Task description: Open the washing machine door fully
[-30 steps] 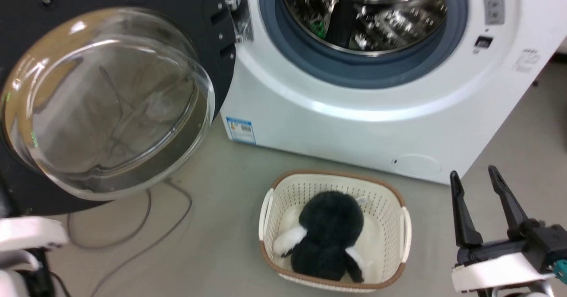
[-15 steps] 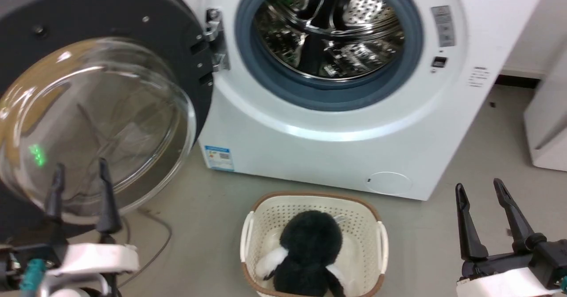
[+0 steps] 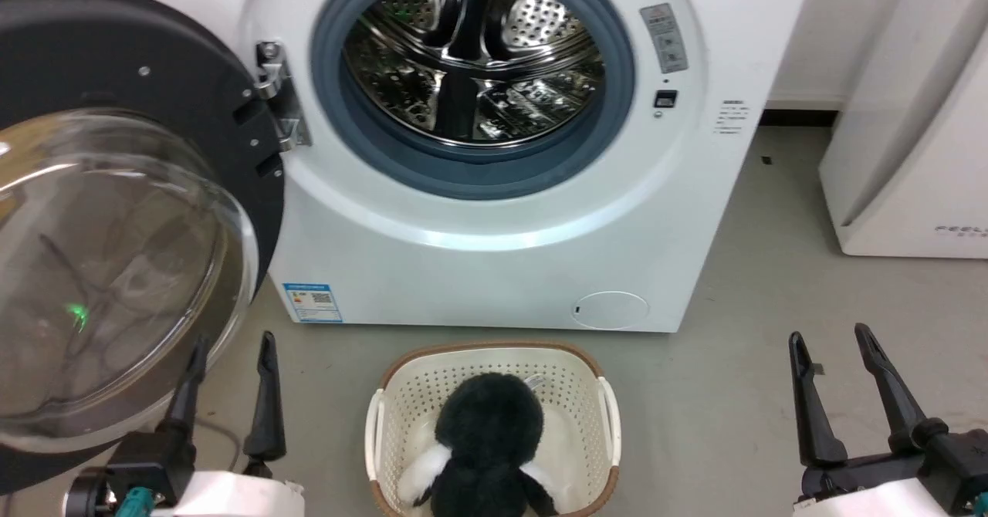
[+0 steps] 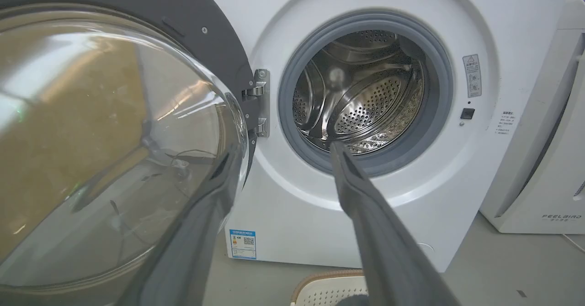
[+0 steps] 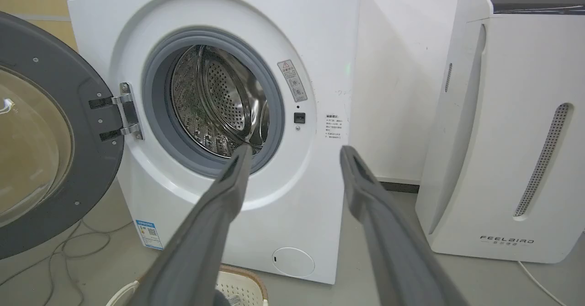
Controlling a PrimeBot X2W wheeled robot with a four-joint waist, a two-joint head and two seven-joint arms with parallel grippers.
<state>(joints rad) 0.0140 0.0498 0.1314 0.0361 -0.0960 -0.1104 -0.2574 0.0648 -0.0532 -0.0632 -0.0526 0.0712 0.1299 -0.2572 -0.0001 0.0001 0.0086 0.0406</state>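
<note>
- The door (image 3: 123, 255) is swung way out to the left of the washer (image 3: 478, 262). It hangs off the metal hinge (image 3: 279, 104), with its glass bowl bulging toward the camera.
- The drum (image 3: 471, 62) mouth is wide open, with the grey gasket (image 3: 478, 174) all around it and shiny perforated steel inside.
- The left gripper (image 3: 235, 339) sits at the lower left with its fingers spread and nothing between them. It's right at the bottom edge of the bowl, and its outer finger overlaps the glass in the head view. I honestly can't tell if it's touching.
- The right gripper (image 3: 828, 333) is at the lower right, fingers also apart and empty, over bare floor and well away from the door.
- A cream basket (image 3: 494, 347) sits on the floor just in front of the washer, between the two grippers, with a black-and-white plush toy (image 3: 486, 432) inside.
- On the washer's front, low down, there's a blue sticker (image 3: 312, 302) on the left and a round cap (image 3: 610, 310) on the right.
- A white appliance (image 3: 911, 154) stands right of the washer.
- Some cable (image 5: 68, 246) lies on the floor under the door.
</note>
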